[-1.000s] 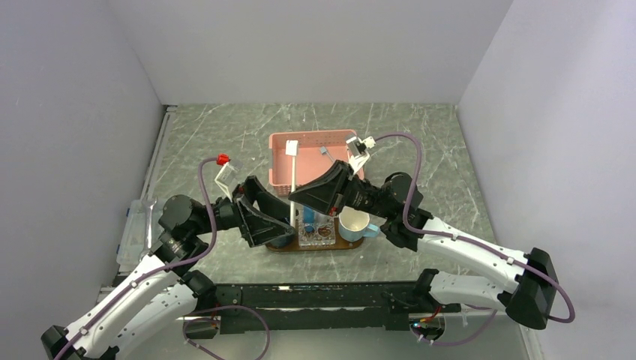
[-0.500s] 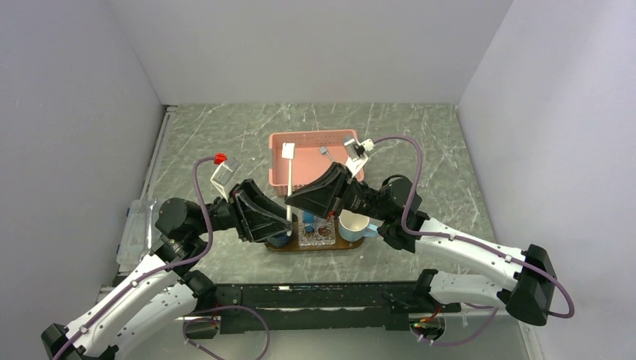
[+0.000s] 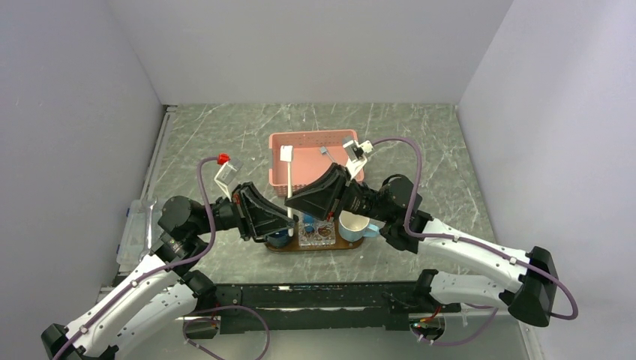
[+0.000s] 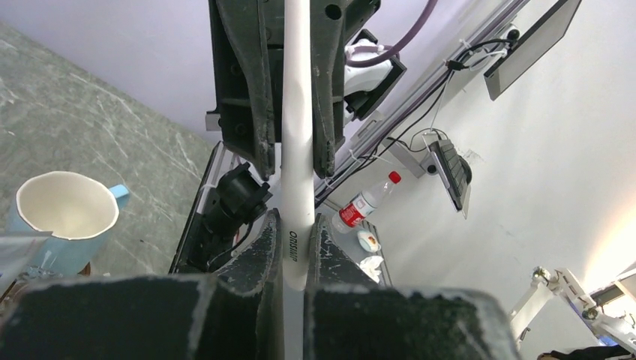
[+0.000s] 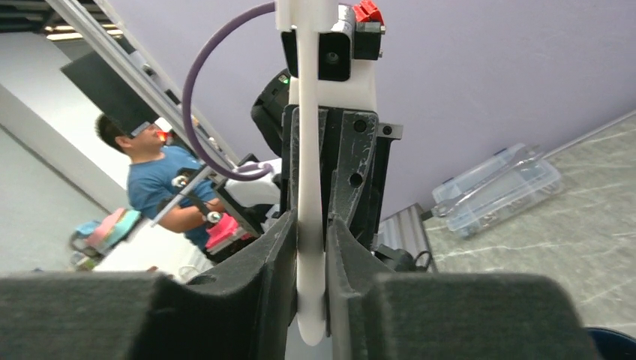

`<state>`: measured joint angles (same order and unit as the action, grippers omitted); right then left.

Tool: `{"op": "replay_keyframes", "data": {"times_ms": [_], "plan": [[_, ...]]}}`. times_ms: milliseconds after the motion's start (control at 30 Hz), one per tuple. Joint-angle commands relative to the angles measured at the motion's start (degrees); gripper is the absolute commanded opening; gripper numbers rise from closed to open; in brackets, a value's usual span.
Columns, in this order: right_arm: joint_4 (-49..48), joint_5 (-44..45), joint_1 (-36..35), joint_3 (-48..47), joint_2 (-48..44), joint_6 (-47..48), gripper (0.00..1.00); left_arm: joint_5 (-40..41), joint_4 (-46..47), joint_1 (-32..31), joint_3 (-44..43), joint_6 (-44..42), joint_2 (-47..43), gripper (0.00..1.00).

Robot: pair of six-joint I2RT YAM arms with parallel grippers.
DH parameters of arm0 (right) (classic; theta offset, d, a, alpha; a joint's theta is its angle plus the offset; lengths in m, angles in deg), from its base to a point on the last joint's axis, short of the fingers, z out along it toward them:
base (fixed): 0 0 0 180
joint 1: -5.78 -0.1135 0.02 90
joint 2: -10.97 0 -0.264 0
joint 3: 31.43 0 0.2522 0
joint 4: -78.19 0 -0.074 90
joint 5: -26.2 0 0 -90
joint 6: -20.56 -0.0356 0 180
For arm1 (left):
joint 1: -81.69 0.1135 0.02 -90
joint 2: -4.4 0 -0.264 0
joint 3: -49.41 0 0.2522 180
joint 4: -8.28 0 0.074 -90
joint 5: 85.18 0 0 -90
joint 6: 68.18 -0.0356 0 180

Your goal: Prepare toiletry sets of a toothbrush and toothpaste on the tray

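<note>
A white toothbrush [image 3: 289, 187] stands upright over the near-left part of the dark wooden tray [image 3: 352, 244], its head [image 3: 286, 152] up. My left gripper [image 3: 289, 222] is shut on its lower handle, which sits pinched between the pads in the left wrist view [image 4: 298, 150]. My right gripper [image 3: 289, 205] reaches in from the right just above it. Its jaws [image 5: 310, 225] stand around the handle [image 5: 309, 150], with a thin gap at one pad. A blue toothpaste tube [image 3: 308, 220] sits by the clear dish [image 3: 318, 234].
A light blue mug [image 3: 354, 223] and a dark blue mug [image 3: 279, 238] stand on the tray. The pink basket [image 3: 319, 154] lies behind it with white items inside. A clear plastic box [image 3: 135, 229] sits at the table's left edge.
My left gripper has closed onto the toothbrush handle. My right gripper's jaws have eased apart a little. The toothbrush stays upright in the same place.
</note>
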<state>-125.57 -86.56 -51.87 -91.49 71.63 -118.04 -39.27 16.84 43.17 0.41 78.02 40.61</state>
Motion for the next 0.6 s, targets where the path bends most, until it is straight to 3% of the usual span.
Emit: {"op": "replay_keyframes", "data": {"times_ms": [0,100,200,567], "plan": [[7.3,1.9,-0.5,-4.0,-2.7,5.0,0.33,0.1,-2.8,-0.3,-2.1,-3.1,-0.5,0.00],[14.4,3.0,-0.5,-5.6,-4.4,8.4,0.46,1.2,-8.1,-0.4,-3.2,-6.0,-1.5,0.00],[22.3,3.8,-0.5,-7.9,-5.8,12.2,0.52,1.3,-13.9,-0.4,-4.4,-9.1,-2.2,0.00],[50.7,7.0,-0.4,-17.2,-7.6,25.3,0.64,-2.1,-28.1,-0.4,-5.6,-16.9,-2.9,0.00]]}}
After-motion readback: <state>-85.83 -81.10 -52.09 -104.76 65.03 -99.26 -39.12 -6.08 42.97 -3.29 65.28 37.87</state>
